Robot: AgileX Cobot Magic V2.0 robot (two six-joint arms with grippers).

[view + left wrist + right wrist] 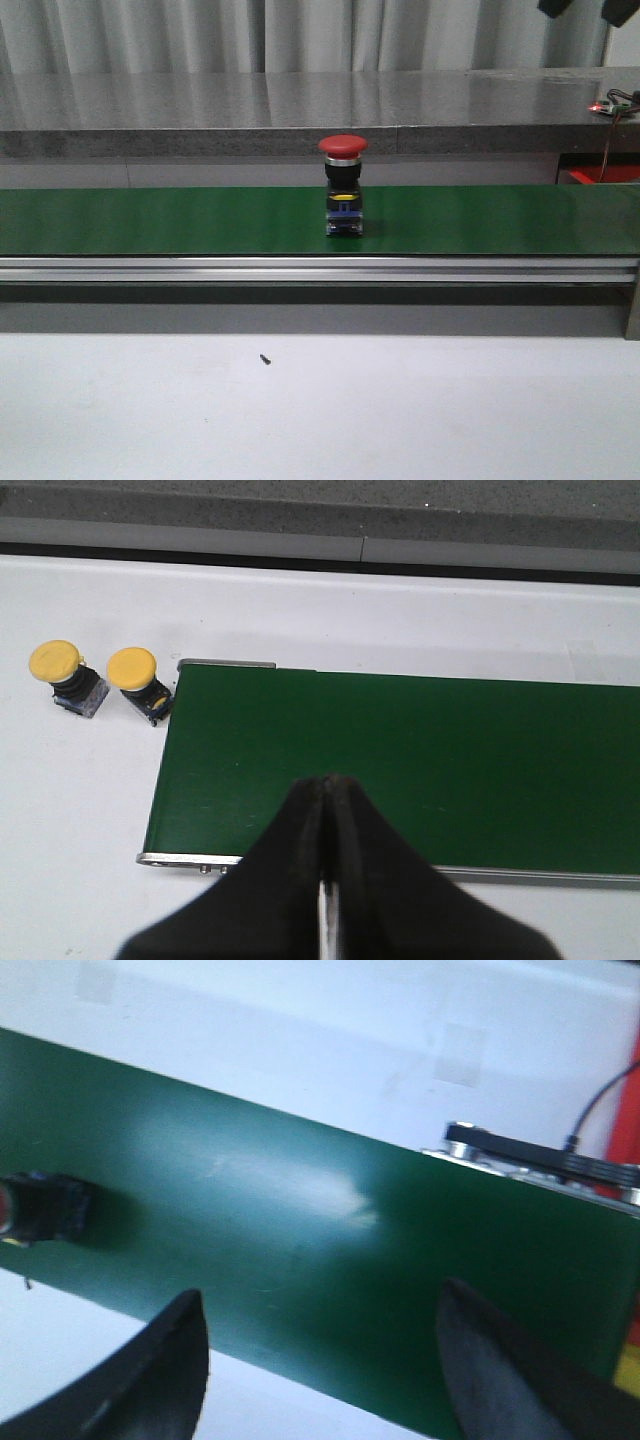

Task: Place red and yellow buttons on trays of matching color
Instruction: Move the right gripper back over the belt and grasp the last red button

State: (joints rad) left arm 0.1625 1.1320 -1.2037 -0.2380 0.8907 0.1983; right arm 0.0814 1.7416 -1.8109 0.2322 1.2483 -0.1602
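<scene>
Midway along the dark green conveyor belt point(150, 220) stands a red button point(343, 186), upright: a domed, matte red mushroom cap on a silvery collar, over a boxy black body with a yellow band and a bluish base. The belt is a flat, smooth matte strip, edged along its near side by a ribbed aluminium rail point(300, 270). Behind it runs a speckled grey stone-like ledge point(200, 110) with a soft sheen, and pale pleated curtains point(200, 35) hang beyond. In front, the white tabletop point(400, 420) is plain, with one tiny dark speck point(265, 359) lying on it.

Ahead of the left gripper point(330, 790), whose smooth black fingers taper to a point and press together with nothing between them, lies the squared-off end of the belt. Off to that end's side, on the white surface, sit two yellow buttons point(54, 661) point(132, 667), each with a round yellow cap on a dark blocky base, near one another and just beside the belt's corner.

Between the right gripper point(320, 1330) fingers, which stand wide apart and hold nothing, only the green belt shows, with a pale glare patch on it. The red button appears blurred at the edge of the right wrist view, well aside of the nearer finger point(150, 1370). A black roller housing with a cable point(540, 1155) sits at the belt's far end.
</scene>
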